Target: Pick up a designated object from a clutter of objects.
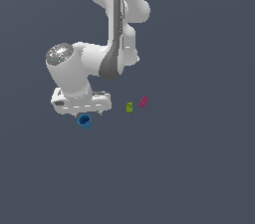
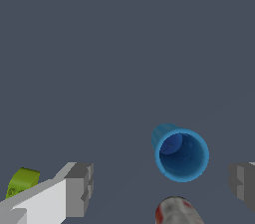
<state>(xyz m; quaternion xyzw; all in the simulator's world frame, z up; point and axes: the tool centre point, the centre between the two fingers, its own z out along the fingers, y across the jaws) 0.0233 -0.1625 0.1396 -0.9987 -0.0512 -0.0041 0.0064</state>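
The bright-blue cup (image 2: 180,154) is round with its hollow mouth facing the wrist camera. In the exterior view the cup (image 1: 84,120) sits just below the arm's hand. My gripper (image 2: 162,184) is open and holds nothing. Its two grey fingers (image 2: 79,188) stand wide apart on either side of the cup without touching it. In the exterior view the gripper (image 1: 89,113) hovers close over the cup. The grey-and-red can (image 2: 177,212) lies right beside the cup and is hidden in the exterior view.
A tiny yellow-green block (image 1: 129,107) and a tiny magenta block (image 1: 144,101) lie to the exterior view's right of the cup. The yellow-green block (image 2: 22,182) also shows in the wrist view beyond one finger. The floor is plain dark grey.
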